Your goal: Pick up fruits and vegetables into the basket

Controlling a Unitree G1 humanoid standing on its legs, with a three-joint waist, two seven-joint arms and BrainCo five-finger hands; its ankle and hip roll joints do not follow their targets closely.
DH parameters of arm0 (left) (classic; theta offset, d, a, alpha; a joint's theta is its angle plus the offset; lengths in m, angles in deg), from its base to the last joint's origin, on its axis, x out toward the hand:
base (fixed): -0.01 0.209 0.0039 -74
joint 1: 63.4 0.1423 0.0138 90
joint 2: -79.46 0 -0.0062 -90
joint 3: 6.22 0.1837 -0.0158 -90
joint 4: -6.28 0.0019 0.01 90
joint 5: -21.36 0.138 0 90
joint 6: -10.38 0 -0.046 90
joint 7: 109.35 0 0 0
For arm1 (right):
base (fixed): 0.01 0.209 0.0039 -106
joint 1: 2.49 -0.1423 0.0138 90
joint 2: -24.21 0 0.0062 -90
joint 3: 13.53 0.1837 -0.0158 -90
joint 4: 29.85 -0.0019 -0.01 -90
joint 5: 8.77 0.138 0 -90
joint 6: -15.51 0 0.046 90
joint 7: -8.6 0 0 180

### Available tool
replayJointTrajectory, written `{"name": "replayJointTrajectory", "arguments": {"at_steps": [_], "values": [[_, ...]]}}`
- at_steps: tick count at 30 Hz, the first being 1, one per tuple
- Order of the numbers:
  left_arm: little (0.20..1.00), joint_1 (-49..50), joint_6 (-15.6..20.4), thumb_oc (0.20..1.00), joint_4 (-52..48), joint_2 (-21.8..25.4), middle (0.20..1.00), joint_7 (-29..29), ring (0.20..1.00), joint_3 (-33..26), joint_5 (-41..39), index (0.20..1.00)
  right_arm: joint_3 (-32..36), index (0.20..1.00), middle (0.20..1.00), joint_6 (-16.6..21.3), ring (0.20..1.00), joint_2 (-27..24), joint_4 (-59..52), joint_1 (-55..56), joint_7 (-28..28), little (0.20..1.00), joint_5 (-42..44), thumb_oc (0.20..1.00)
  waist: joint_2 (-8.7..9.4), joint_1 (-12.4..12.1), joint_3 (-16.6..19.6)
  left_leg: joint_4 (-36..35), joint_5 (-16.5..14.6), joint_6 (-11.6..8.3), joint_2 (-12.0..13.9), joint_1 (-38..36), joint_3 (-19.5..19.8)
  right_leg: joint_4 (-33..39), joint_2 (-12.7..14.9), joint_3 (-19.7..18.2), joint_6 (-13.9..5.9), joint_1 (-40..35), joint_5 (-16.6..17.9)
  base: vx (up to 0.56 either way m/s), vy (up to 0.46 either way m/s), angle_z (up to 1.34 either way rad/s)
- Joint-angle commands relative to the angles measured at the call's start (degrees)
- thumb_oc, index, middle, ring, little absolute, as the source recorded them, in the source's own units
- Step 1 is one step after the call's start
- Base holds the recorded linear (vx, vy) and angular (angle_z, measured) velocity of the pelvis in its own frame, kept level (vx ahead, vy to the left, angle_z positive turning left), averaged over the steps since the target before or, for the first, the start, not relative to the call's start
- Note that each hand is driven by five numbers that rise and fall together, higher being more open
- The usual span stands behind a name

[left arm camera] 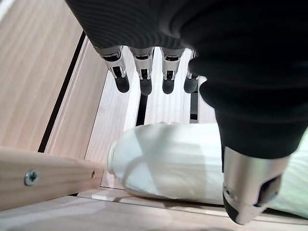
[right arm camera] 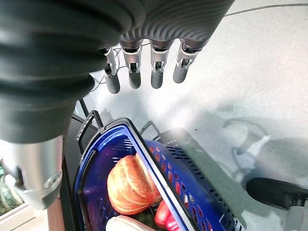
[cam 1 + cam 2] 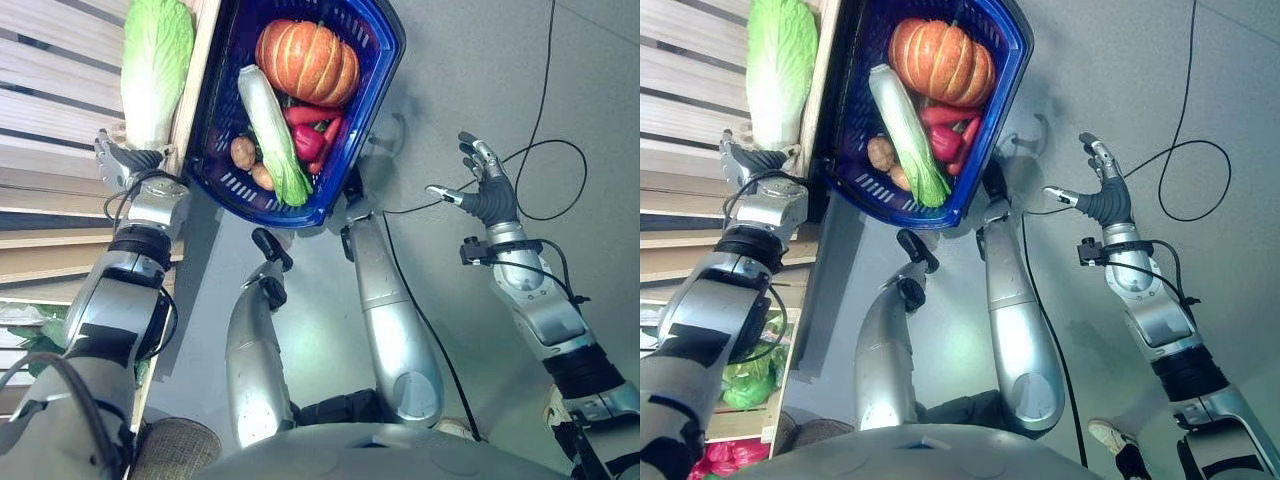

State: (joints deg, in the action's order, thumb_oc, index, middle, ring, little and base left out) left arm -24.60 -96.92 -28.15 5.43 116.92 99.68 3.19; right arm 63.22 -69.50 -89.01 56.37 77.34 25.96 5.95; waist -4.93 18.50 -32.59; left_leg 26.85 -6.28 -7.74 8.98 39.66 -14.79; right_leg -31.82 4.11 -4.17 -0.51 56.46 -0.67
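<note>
A napa cabbage (image 3: 155,65) lies on the slatted wooden shelf (image 3: 45,110) at the left, its white stem end (image 1: 163,166) toward me. My left hand (image 3: 128,165) is at that stem end, fingers (image 1: 142,79) straight and open above it, touching nothing that I can see. The blue basket (image 3: 355,120) beside the shelf holds an orange pumpkin (image 3: 307,60), a long pale-green vegetable (image 3: 270,130), red peppers (image 3: 312,135) and two small brown potatoes (image 3: 245,155). My right hand (image 3: 485,190) hangs open over the grey floor, right of the basket and apart from it.
The shelf's wooden side rail (image 3: 195,80) runs between the cabbage and the basket. More leafy greens (image 3: 750,380) sit on a lower shelf at the left. Grey floor (image 3: 480,80) stretches right of the basket.
</note>
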Motion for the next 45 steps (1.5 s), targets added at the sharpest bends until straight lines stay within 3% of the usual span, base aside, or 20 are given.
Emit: {"name": "replayJointTrajectory", "arguments": {"at_steps": [1,23,34,38,42,43,45], "values": [[1.000,2.5,0.8,1.000,3.3,4.8,1.000,-1.2,1.000,-1.0,-0.4,1.000,0.7,1.000,1.000,2.2,1.000,2.0,-1.7,0.8,1.4,1.000,2.2,1.000,3.02,0.0,2.8,3.1,-0.5,3.60,-1.0,6.8,-1.7,-5.1,-1.2,2.9,-1.13,0.2,-9.6,0.00,0.000,0.00],[1.000,-5.8,1.3,1.000,9.5,6.4,1.000,-4.8,1.000,3.4,-0.4,1.000,0.6,1.000,1.000,4.1,1.000,0.9,1.6,-0.6,1.8,1.000,4.8,1.000,2.66,2.0,2.8,3.9,-0.8,2.94,-0.6,9.0,-2.4,-4.0,-1.0,1.3,-1.22,3.6,-7.8,0.01,0.016,-0.03],[1.000,-6.9,2.8,1.000,14.8,6.3,1.000,-22.9,1.000,5.6,-4.8,1.000,1.8,1.000,1.000,5.4,1.000,0.4,2.9,-0.5,0.3,1.000,8.0,1.000,1.85,3.1,2.8,3.7,-0.9,2.68,-1.0,9.4,-2.9,-4.0,-0.9,0.4,-1.10,5.2,-7.3,0.01,0.057,-0.03],[1.000,-5.6,1.2,1.000,18.0,6.0,1.000,-34.1,1.000,5.9,-9.7,1.000,2.8,1.000,1.000,6.6,1.000,0.1,3.7,-0.1,-1.5,1.000,10.2,1.000,1.55,3.6,2.8,3.7,-0.8,2.77,-1.0,9.7,-3.3,-3.9,-1.0,-0.2,-1.00,5.9,-7.0,-0.01,0.079,-0.02],[1.000,-4.7,-1.8,1.000,19.9,5.1,1.000,-39.5,1.000,5.8,-10.9,1.000,3.2,1.000,1.000,7.0,1.000,0.1,3.8,0.1,-2.4,1.000,10.8,1.000,1.54,3.9,2.8,3.8,-0.9,2.81,-1.1,9.9,-3.3,-3.7,-1.0,-0.5,-0.99,6.1,-6.7,-0.01,0.038,-0.10],[0.200,-4.1,-1.8,0.200,20.6,4.7,0.200,-40.0,0.200,5.8,-10.1,0.200,3.5,1.000,1.000,7.1,1.000,0.0,3.8,0.1,-2.7,1.000,10.8,1.000,1.56,3.9,2.8,3.9,-0.9,2.88,-1.1,9.9,-3.3,-3.5,-1.0,-0.6,-0.96,6.2,-6.6,-0.02,0.044,-0.08],[0.200,-3.4,-0.8,0.200,20.4,4.4,0.200,-39.3,0.200,5.6,-10.4,0.200,3.9,1.000,1.000,6.9,1.000,-0.2,3.6,0.0,-3.3,1.000,10.8,1.000,1.52,4.0,2.8,3.6,-0.8,2.90,-1.2,9.7,-3.3,-3.3,-1.1,-0.8,-0.97,6.0,-6.6,-0.02,0.051,-0.01]]}}
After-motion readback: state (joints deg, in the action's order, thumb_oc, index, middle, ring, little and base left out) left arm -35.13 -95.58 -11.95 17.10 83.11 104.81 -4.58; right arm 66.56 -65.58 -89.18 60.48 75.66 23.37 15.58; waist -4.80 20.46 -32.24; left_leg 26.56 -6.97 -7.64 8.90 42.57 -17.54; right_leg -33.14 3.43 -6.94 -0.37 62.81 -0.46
